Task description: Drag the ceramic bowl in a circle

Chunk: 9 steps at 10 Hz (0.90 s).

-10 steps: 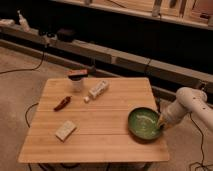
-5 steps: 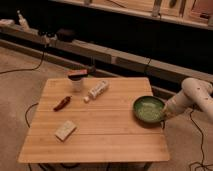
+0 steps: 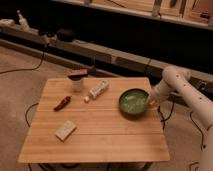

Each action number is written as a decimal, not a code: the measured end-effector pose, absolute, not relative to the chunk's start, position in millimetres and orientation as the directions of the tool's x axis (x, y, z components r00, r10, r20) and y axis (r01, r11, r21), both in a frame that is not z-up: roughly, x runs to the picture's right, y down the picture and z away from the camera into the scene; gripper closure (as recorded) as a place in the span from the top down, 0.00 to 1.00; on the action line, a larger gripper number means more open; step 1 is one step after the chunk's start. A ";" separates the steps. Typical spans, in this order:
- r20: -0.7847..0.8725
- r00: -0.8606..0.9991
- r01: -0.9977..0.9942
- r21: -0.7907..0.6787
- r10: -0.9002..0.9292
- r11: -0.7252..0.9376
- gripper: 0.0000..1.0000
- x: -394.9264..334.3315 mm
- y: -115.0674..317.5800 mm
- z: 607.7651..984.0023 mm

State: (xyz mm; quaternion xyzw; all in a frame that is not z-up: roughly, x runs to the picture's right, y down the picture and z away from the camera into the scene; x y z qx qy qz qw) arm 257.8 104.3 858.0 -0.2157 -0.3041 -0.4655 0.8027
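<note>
On the wooden counter (image 3: pixel 100 145), a small red object (image 3: pixel 62 103) lies at the left. Nearer the front edge is a beige block (image 3: pixel 65 130). At the back stands a white cup with a brown lid (image 3: pixel 77 80), and a white bottle (image 3: pixel 98 89) lies on its side just right of it. The ceramic bowl (image 3: pixel 134 103) sits near the counter's right edge. The gripper (image 3: pixel 151 103) meets its right rim; whether it is open or closed cannot be told.

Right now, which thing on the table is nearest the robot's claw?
The dark-green ceramic bowl: the gripper is at its rim, while the white cup stands far to its left.
</note>
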 end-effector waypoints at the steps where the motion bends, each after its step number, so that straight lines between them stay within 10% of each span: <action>1: 0.691 0.319 0.903 -0.013 -0.649 0.430 0.00 231.0 99.3 849.6; 9: 0.799 0.048 0.965 0.117 -0.600 0.234 0.00 163.5 222.6 790.3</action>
